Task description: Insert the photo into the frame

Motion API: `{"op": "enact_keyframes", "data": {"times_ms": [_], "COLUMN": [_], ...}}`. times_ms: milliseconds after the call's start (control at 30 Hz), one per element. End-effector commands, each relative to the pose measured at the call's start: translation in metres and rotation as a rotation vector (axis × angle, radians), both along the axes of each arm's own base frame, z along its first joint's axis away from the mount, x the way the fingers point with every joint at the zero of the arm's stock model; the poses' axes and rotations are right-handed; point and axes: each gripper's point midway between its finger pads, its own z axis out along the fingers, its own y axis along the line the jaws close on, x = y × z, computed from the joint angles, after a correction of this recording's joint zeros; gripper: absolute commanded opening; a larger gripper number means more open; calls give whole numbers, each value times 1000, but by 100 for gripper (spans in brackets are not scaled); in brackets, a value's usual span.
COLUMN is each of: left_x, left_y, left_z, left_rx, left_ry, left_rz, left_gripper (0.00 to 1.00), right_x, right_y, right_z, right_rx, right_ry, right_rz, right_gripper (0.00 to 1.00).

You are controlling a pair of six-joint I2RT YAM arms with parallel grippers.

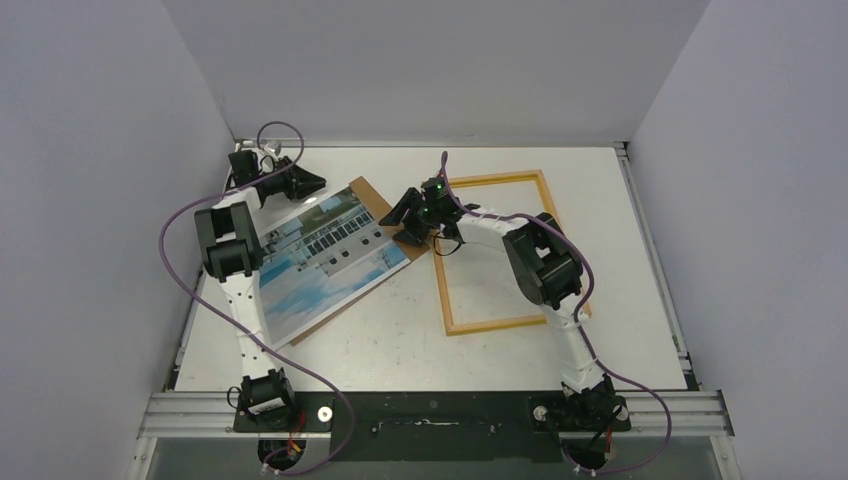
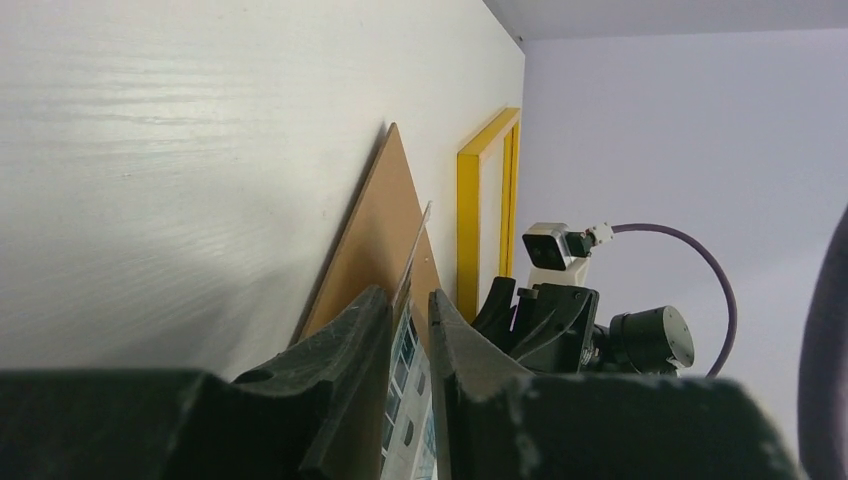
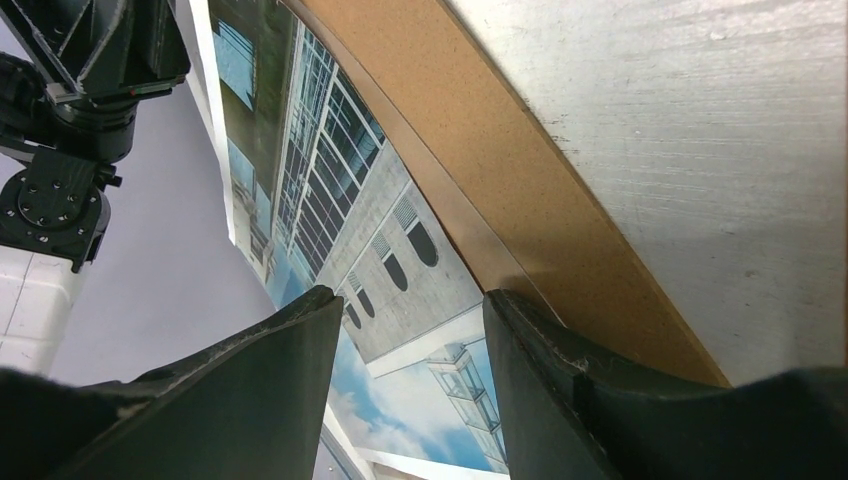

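The photo (image 1: pixel 320 265) of a pale building and blue sky lies askew on the brown backing board (image 1: pixel 368 192), left of centre. My left gripper (image 1: pixel 300 185) is at the photo's far corner. In the left wrist view the gripper (image 2: pixel 410 310) is nearly closed, with the photo's edge (image 2: pixel 405 370) showing between the jaws but not yet gripped. My right gripper (image 1: pixel 408 228) is at the photo's right corner. In the right wrist view it (image 3: pixel 412 310) is open, and the photo (image 3: pixel 400 270) shows between the jaws. The frame (image 1: pixel 492 181) lies flat to the right, yellow in the left wrist view (image 2: pixel 466 220).
My right arm (image 1: pixel 545 265) reaches across the frame. White walls (image 1: pixel 100 200) close in the table on the left, back and right. The board (image 3: pixel 520 180) rests on the white tabletop (image 3: pixel 700 150).
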Motion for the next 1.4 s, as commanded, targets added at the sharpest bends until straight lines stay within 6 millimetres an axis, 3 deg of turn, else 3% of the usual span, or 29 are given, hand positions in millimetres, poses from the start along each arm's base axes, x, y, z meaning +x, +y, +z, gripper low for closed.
{"op": "enact_keyframes", "data": {"times_ms": [0,267,533,800,1100,1233,1367], "left_x": [-13,-12,-8,-7,-11,-14,-12], "left_y": [-34,-42,-49,-49,-41,-45,-48], "left_z": [45,43,34,16,1,-2,11], "left_rx": [-34,-27,-52,-120,-84,-110,-123], "left_ry": [-107,-149,-76,211,374,400,312], "left_rz": [-128,-170,-148,-27,72,67,8], "left_gripper": [20,33,34,33,35,35,35], "right_x": [-41,-41,-43,-45,-44,-44,-44], "right_y": [-35,-35,-36,-40,-40,-41,-42], "right_z": [-91,-93,-95,-101,-101,-100,-101], "right_rx": [-241,-246,-256,-273,-273,-274,-277], "right_ry": [192,192,196,211,207,206,206], "right_rz": [11,18,25,24,24,23,24], "right_gripper": [56,56,56,56,56,56,56]}}
